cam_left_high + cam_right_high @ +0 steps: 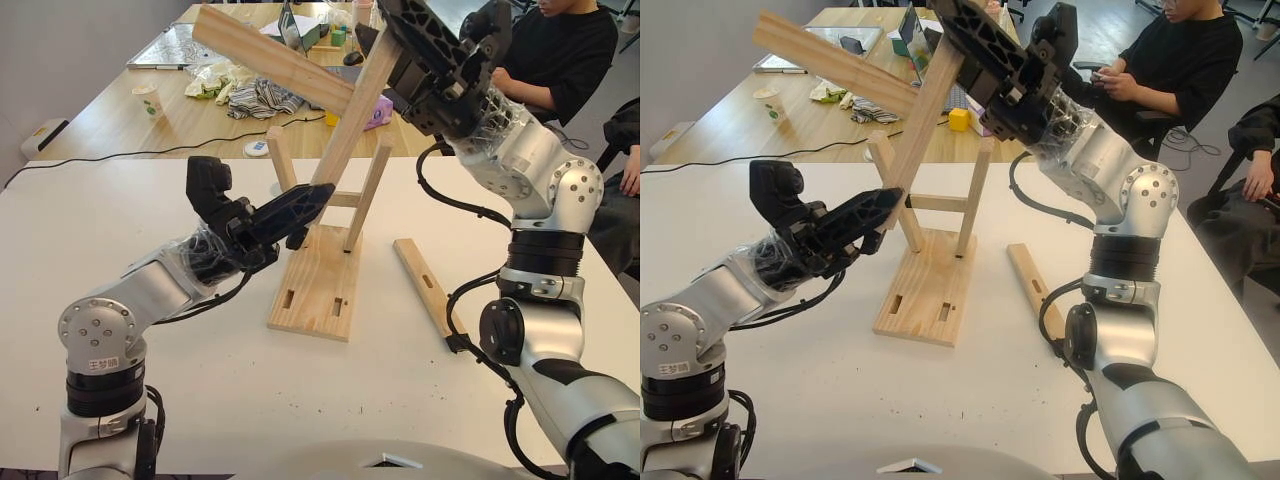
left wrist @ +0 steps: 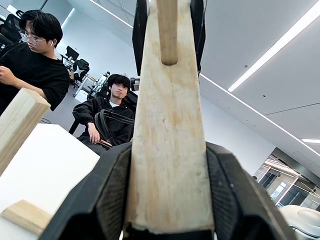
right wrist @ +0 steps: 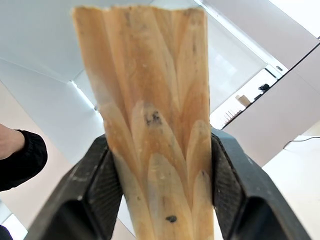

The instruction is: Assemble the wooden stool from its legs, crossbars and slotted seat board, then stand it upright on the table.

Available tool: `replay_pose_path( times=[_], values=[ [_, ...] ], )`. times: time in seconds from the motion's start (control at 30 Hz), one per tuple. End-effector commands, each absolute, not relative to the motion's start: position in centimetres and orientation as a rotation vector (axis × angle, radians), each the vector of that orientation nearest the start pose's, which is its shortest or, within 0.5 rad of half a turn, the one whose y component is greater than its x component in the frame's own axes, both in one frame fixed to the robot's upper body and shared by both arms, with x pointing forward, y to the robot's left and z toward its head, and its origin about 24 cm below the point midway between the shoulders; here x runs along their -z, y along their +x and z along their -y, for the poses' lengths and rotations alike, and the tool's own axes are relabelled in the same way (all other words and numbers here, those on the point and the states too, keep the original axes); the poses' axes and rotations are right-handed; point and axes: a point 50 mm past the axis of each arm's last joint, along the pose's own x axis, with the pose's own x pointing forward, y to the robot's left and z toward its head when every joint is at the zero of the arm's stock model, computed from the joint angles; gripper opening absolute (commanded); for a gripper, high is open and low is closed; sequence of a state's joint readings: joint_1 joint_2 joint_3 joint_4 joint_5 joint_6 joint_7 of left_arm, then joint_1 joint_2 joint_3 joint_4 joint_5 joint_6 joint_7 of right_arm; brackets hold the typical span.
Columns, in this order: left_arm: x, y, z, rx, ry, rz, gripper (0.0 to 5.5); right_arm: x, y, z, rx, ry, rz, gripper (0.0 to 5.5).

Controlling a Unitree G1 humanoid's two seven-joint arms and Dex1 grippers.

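Left pincer (image 1: 316,197) tight on slanted leg (image 1: 350,122), low; right pincer (image 1: 402,30) tight higher up

White table (image 1: 250,400): seat board (image 1: 312,280), loose slat (image 1: 420,272)

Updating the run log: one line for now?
left gripper: shut on leg | right gripper: shut on leg | seat board: flat on table
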State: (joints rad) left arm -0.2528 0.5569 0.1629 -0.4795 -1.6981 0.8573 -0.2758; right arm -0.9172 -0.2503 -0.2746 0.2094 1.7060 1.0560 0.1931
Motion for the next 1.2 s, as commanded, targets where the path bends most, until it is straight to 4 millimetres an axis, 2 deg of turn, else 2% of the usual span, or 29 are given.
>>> replay_pose_path(
  times=[0.03,0.13,0.23,0.33,0.43,0.57,0.73,0.9,0.97,1.2],
  values=[
    [-18.1,21.4,-15.8,1.193,-0.638,-0.223,2.96,-27.0,30.8,10.8,-1.331,0.839,-0.043,2.05],
    [-14.7,20.1,-18.5,1.140,-0.625,-0.352,3.40,-25.9,30.4,11.0,-1.316,0.763,-0.004,2.05],
    [-12.1,19.3,-21.2,1.067,-0.627,-0.436,3.89,-23.8,29.9,11.1,-1.275,0.677,0.008,2.05],
    [-8.9,20.0,-23.5,0.880,-0.551,-0.467,4.27,-19.8,29.8,11.2,-1.203,0.579,-0.036,2.05],
    [-7.0,20.2,-24.5,0.803,-0.499,-0.487,4.47,-16.9,29.4,10.8,-1.178,0.517,-0.031,2.05],
    [-6.4,20.9,-25.1,0.764,-0.450,-0.464,4.47,-14.6,29.1,10.3,-1.146,0.459,-0.008,2.05],
    [-5.8,21.4,-25.3,0.740,-0.429,-0.476,4.47,-13.4,29.1,10.2,-1.109,0.471,0.005,2.05],
    [-5.7,21.6,-25.3,0.729,-0.434,-0.476,4.47,-11.0,28.4,10.5,-1.145,0.366,-0.058,2.05],
    [-5.6,21.6,-25.3,0.722,-0.437,-0.477,4.47,-10.2,28.0,11.1,-1.176,0.317,-0.096,2.05],
    [-5.6,21.6,-25.5,0.701,-0.446,-0.470,4.47,-9.8,26.9,15.2,-1.254,0.215,-0.206,2.05]
  ],
)
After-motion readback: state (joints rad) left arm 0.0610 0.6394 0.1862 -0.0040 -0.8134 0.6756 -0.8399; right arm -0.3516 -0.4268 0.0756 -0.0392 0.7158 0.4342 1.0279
